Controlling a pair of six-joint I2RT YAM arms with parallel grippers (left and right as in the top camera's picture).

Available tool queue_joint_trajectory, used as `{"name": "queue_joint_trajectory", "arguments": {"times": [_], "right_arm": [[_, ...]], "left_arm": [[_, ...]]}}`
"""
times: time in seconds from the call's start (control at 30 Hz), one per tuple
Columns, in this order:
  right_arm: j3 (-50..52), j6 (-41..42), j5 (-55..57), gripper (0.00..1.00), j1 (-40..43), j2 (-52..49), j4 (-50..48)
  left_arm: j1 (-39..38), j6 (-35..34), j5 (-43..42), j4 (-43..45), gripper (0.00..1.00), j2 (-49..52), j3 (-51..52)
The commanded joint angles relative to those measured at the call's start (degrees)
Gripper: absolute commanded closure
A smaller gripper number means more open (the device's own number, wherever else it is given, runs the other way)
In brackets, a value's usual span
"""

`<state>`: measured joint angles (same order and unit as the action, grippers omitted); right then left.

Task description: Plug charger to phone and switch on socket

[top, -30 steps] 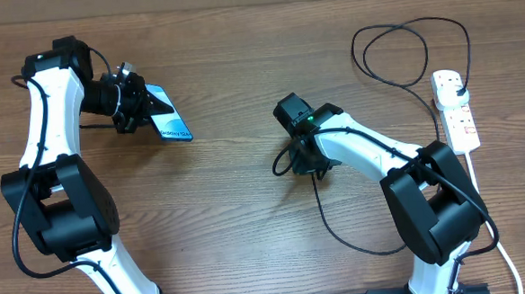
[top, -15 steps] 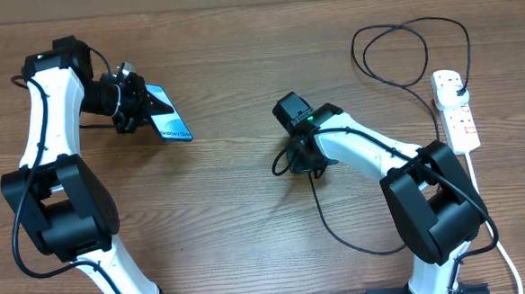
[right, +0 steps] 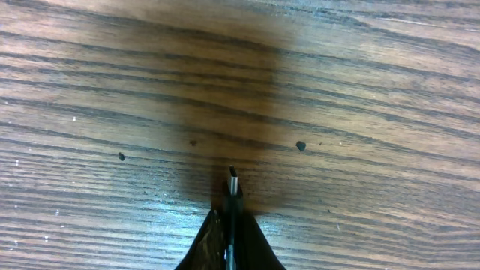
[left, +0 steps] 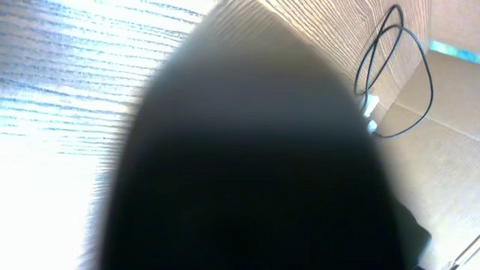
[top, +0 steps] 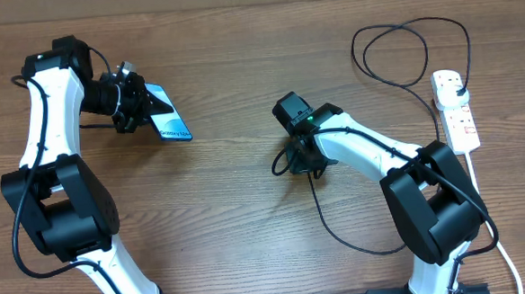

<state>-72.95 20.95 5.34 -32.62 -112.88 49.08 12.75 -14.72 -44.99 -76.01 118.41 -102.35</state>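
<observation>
Overhead view: the left end effector [top: 152,106] is clamped on the phone [top: 173,126], which sits tilted over the table [top: 240,58]; its own wrist view is partly blocked by a dark shape. The right end effector [right: 231,221] is pinched shut on the charger [right: 233,180], with the connector tip poking out just ahead of it. The phone is well apart, off to that end effector's left. The charger's plug looks seated in the socket [top: 459,123], far to its right. Still to do, by my judgement: mating tip with phone, then the switch.

Blue-screen phone [top: 173,126] is tilted in left hand [top: 155,106]. Black charger [right: 233,186] tip is pinched in right hand [right: 231,225], plug in white socket [top: 456,112] far right.
</observation>
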Motion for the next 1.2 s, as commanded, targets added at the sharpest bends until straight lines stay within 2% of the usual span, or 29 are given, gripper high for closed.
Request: {"name": "queue_joint_trajectory", "arguments": {"times": [0.0,0.33,0.37,0.47,0.53,0.67,0.7,0.8,0.9,1.07,1.17], "right_arm": [[0.61,-0.17,0.11,0.96,0.24,-2.34,0.02],[0.61,-1.29,0.13,0.96,0.24,-2.34,0.07],[0.61,-1.29,0.13,0.95,0.24,-2.34,0.04],[0.61,-1.29,0.11,0.8,0.24,-2.34,-0.2],[0.61,-1.29,0.11,0.77,0.24,-2.34,-0.35],[0.61,-1.31,0.11,0.79,0.24,-2.34,-0.37],[0.61,-1.33,0.11,0.85,0.24,-2.34,-0.39],[0.61,-1.51,0.09,0.95,0.24,-2.34,-0.48],[0.61,-1.51,0.02,0.96,0.24,-2.34,-0.48],[0.61,-1.46,-0.17,0.96,0.24,-2.05,-0.28],[0.61,-2.71,-2.32,0.96,0.24,1.01,-0.39]], "left_arm": [[-0.39,3.19,-0.98,-0.04,0.96,-2.27,-0.5],[-0.42,3.21,-1.03,0.0,0.96,-2.27,-0.5],[-0.42,3.21,-1.03,0.0,0.96,-2.27,-0.5],[-0.42,3.21,-1.09,-0.02,0.96,-2.27,-0.5],[-0.42,3.19,-1.14,-0.26,0.96,-2.27,-0.5],[-0.42,3.19,-1.14,-0.39,0.96,-2.27,-0.5],[-0.42,3.19,-1.16,-0.39,0.96,-2.27,-0.5],[-0.42,3.19,-1.16,-0.42,0.96,-2.27,-0.5],[-0.42,4.55,-1.97,-0.46,0.96,-2.27,-0.5],[-0.42,9.81,-10.84,-0.59,0.96,-2.27,-0.5],[-0.42,15.69,-17.94,-2.01,0.96,-2.27,-0.5]]}}
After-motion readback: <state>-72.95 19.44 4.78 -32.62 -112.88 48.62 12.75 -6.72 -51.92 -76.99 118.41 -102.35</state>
